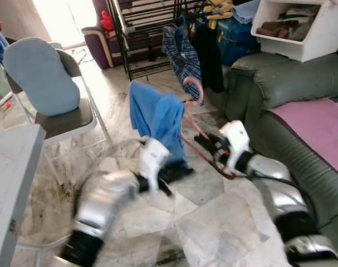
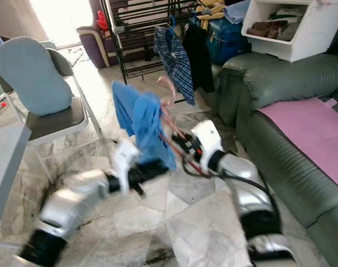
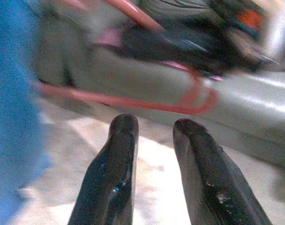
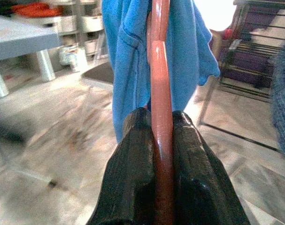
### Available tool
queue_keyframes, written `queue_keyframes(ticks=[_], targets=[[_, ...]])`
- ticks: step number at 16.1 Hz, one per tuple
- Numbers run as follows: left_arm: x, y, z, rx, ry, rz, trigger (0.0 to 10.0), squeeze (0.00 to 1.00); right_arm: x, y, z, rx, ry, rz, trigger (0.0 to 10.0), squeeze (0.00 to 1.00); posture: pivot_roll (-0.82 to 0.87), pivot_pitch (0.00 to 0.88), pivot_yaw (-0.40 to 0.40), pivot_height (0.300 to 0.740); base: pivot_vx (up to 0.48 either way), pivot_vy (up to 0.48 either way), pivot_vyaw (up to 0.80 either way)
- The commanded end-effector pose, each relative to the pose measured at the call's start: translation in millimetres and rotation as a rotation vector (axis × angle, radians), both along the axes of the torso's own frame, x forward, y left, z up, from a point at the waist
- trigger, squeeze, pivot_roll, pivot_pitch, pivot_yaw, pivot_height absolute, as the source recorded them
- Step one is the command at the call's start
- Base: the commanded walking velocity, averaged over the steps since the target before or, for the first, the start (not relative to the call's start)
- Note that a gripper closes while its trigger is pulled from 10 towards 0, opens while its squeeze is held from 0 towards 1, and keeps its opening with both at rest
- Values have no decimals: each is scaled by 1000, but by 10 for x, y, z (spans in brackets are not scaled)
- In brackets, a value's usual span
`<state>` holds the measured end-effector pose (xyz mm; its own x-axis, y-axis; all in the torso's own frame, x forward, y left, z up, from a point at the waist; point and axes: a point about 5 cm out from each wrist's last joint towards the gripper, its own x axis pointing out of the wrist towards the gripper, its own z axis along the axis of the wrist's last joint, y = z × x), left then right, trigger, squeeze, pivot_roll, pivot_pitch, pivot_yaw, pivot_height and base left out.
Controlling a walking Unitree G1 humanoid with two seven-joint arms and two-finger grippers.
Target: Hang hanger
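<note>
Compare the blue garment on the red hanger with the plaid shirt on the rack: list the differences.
The blue garment is plain; the plaid shirt is checked in dark blue and white. The blue garment's red hanger is clamped in the right gripper, away from the rack; the plaid shirt already hangs on the black rack. The blue garment looks bunched up; the plaid shirt hangs long. Both are on hangers.

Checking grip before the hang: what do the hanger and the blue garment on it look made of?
Hanger: looks like smooth plastic, salmon-red, with a glossy highlight along its bar; a coated metal can't be ruled out. The right gripper is shut on it, so it may be slippery. Blue garment: soft woven cloth, matte, draping in folds with a stitched seam.
</note>
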<state>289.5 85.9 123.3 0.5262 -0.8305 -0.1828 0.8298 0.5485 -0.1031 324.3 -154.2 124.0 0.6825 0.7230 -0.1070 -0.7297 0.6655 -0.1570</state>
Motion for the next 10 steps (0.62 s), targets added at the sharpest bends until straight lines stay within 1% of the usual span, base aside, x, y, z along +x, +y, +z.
queue_keyframes(ticks=[1, 2, 3, 4, 6, 7, 8, 10], targets=[[89, 118, 153, 19, -101, 46, 10000, 1000, -45, 44, 88, -7, -40, 94, 10000, 0, -171, 0, 61, 736, 0, 0, 0], [165, 239, 248, 31, -177, 99, 10000, 1000, -109, -32, 57, -50, -26, 144, 10000, 0, -171, 0, 61, 736, 0, 0, 0], [207, 318, 324, 45, -240, 125, 10000, 1000, -151, -113, 23, -106, -15, 174, 10000, 0, -167, 0, 63, 736, 0, 0, 0], [229, 395, 396, 75, -306, 132, 10000, 1000, -177, -231, -5, -166, -9, 184, 10000, 0, -167, 0, 63, 736, 0, 0, 0], [232, 483, 430, 156, -385, 99, 10000, 1000, -210, -389, -4, -225, 14, 212, 10000, 0, -164, 0, 70, 736, 0, 0, 0], [225, 524, 404, 201, -397, 68, 10000, 1000, -224, -447, 11, -253, 19, 229, 10000, 0, -164, 0, 77, 736, 0, 0, 0], [218, 547, 370, 231, -395, 47, 10000, 1000, -227, -469, 25, -265, 17, 237, 10000, 0, -164, 0, 78, 736, 0, 0, 0], [199, 620, 232, 314, -371, -31, 10000, 1000, -243, -507, 80, -276, 18, 271, 10000, 0, -166, 0, 87, 736, 0, 0, 0]])
